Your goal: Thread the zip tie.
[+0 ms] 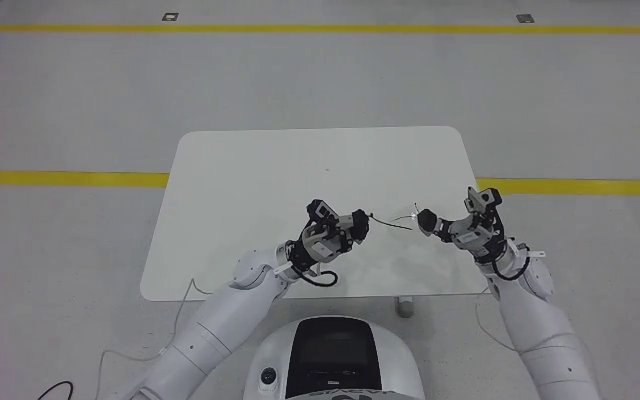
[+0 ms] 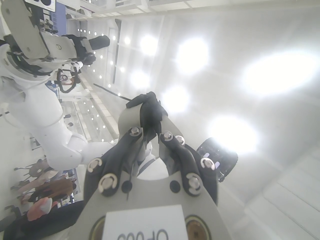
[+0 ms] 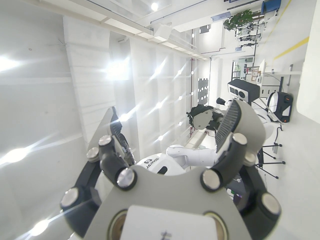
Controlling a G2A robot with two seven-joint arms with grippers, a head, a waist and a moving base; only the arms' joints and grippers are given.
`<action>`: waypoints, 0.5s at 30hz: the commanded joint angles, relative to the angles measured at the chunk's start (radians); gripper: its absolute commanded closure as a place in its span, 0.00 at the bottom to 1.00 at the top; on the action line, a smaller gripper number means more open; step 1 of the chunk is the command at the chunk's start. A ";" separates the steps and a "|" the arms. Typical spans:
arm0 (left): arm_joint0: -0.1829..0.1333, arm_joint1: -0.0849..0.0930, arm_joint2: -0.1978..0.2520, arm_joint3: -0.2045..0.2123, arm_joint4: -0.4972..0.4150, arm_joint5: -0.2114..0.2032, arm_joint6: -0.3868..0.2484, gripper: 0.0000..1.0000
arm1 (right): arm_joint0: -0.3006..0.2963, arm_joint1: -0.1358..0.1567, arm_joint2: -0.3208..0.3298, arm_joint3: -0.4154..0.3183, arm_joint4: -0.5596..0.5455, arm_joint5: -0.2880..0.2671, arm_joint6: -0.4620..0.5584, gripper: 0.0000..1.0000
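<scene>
You have the left end effector (image 1: 355, 226) clamped narrow on the black zip tie (image 1: 390, 221), over the table (image 1: 250, 200) at mid-frame, its free end pointing at the wide, empty right end effector (image 1: 428, 220), so threading looks not yet begun.

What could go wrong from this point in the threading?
The zip tie is pinched only in the left tool; its thin free end juts out unsupported and could flex away from the open right tool. Both hang above the table, so a slip likely drops it.
</scene>
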 commanded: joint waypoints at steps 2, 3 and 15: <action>0.000 0.000 0.000 0.001 0.000 -0.001 0.000 1.00 | 0.000 0.000 0.000 0.000 0.000 -0.001 0.000 0.00; 0.000 0.000 0.000 0.001 0.000 -0.001 0.000 1.00 | 0.000 0.000 0.000 0.000 0.000 -0.001 0.000 0.00; 0.032 0.001 -0.021 -0.041 -0.081 0.055 -0.011 1.00 | -0.023 0.001 0.021 -0.062 -0.019 -0.020 -0.056 0.00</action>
